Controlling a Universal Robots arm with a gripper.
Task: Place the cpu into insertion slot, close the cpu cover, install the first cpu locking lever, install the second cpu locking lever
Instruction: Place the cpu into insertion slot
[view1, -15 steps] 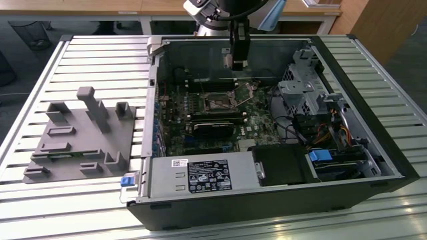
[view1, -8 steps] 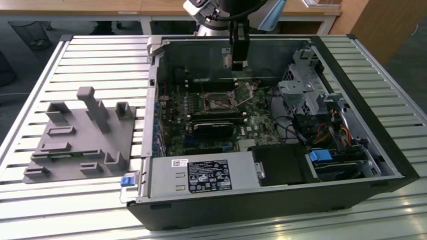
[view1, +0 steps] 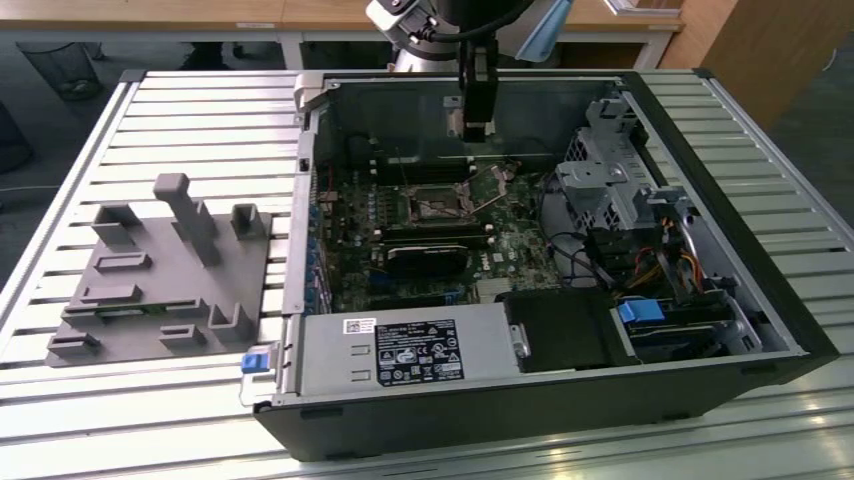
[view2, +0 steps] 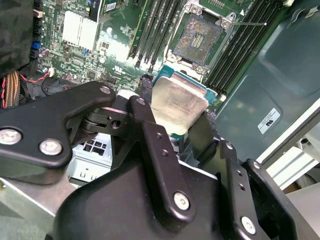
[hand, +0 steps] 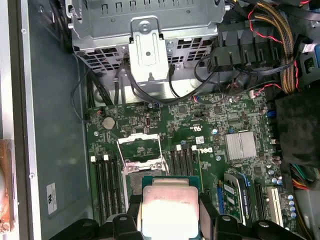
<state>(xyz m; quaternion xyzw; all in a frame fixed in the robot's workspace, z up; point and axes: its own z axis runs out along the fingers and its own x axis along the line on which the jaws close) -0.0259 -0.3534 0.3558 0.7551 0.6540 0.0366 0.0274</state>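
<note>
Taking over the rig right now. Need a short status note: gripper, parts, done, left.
Gripper: shut on the cpu, gripped by its edges and held inside the open case.
Insertion slot: empty, contacts exposed. The cpu is apart from it, not seated.
Cpu cover: looks swung open at the slot.
One locking lever stands free beside the slot.
Done: cpu picked up.
Left: seating the cpu, closing the cover, both levers.

A grey plastic fixture (view1: 160, 280) sits on the slatted table (view1: 200, 110) beside the open black computer case (view1: 534, 410).
</note>
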